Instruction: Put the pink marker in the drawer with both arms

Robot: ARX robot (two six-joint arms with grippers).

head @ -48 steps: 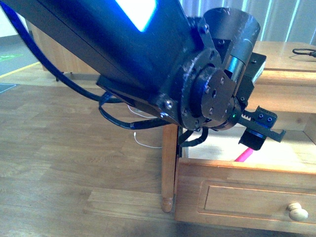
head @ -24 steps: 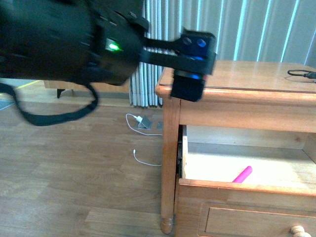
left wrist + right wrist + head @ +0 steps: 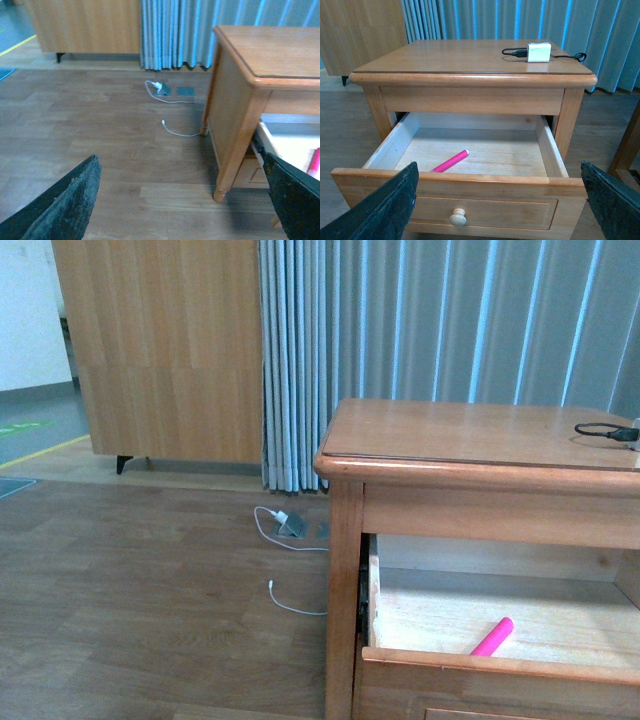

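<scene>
The pink marker (image 3: 451, 161) lies flat on the pale wooden bottom of the open drawer (image 3: 387, 147), set at a slant, with one end close to the drawer's front board and touching neither side wall. It is held by nothing. The right gripper (image 3: 498, 167) hangs in front of and above the pulled-out drawer with its jaws wide apart and nothing between them; the marker shows through that gap, well clear of both fingers (image 3: 385, 210), nearer one than the other. The left gripper (image 3: 180, 160) is also spread wide and empty, facing the floor (image 3: 100, 130) beside the bedside table (image 3: 270, 50); from there only a sliver of the marker (image 3: 315, 162) shows, just past one finger (image 3: 295, 200) and outside the gap. In the front view neither arm appears, and the marker (image 3: 492, 636) rests inside the drawer (image 3: 500, 665) behind its front edge. A round pale knob (image 3: 458, 217) sits on the drawer front below the right jaws. On the table top (image 3: 455, 55), beyond the right jaws, stands a white charger (image 3: 539, 52) with a black cable (image 3: 512, 51). Between the left jaws lies a loose white cable (image 3: 177, 131) on the floor, with a grey-blue curtain (image 3: 170, 30) and a wooden cupboard (image 3: 85, 25) farther off.
</scene>
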